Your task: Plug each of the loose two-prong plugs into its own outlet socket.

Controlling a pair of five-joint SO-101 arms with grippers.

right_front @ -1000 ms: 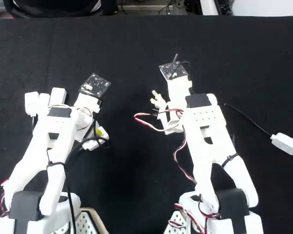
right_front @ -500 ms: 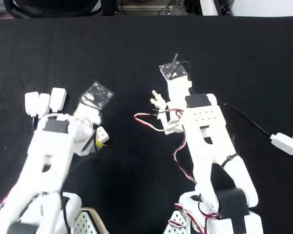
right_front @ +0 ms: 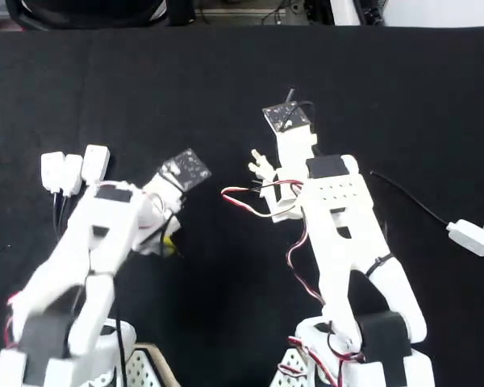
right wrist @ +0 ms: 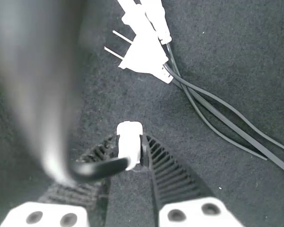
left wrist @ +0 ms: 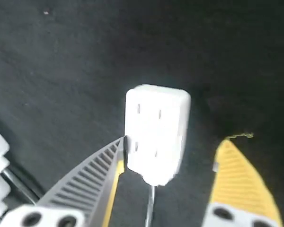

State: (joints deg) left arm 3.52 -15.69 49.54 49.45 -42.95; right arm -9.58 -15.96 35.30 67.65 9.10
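My right fingers (right wrist: 168, 175) pinch one white plug (right wrist: 129, 139) with two more plugs (right wrist: 143, 56) just beyond their tips, the farther one cut off, a grey blur (right wrist: 33, 71) beside them unreadable, while my left fingers (left wrist: 85, 182) stand apart around one two-socket outlet block (left wrist: 156, 125) touching the grey one.
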